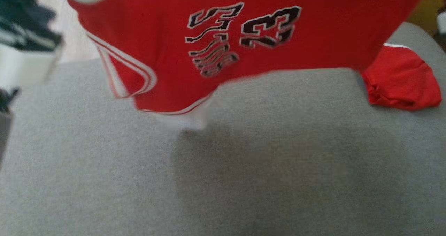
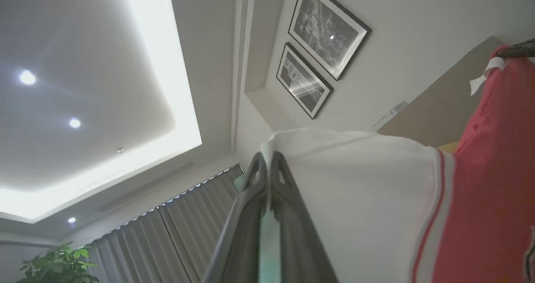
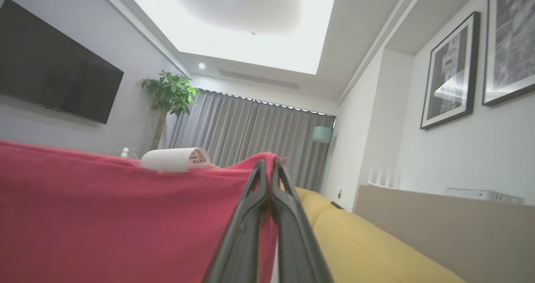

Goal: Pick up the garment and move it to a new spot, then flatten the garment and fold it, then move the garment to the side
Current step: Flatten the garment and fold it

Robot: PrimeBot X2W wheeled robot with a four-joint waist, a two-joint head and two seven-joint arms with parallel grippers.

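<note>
Head view: garment [image 1: 167, 47], red, held up spread over grey cloth [image 1: 244, 176]; another red garment bunched on the cloth at right.
Left gripper [image 2: 267, 161]: clenched on garment's white trim.
Right gripper [image 3: 268, 168]: clenched on garment's red edge, white tag [image 3: 175, 159] just beside.
Around: robot arm at left; yellow sofa [image 3: 355, 241], plant [image 3: 169, 93], TV [image 3: 54, 86], curtains [image 3: 250, 136].
Blocking: garment hides the far cloth in head view.
</note>
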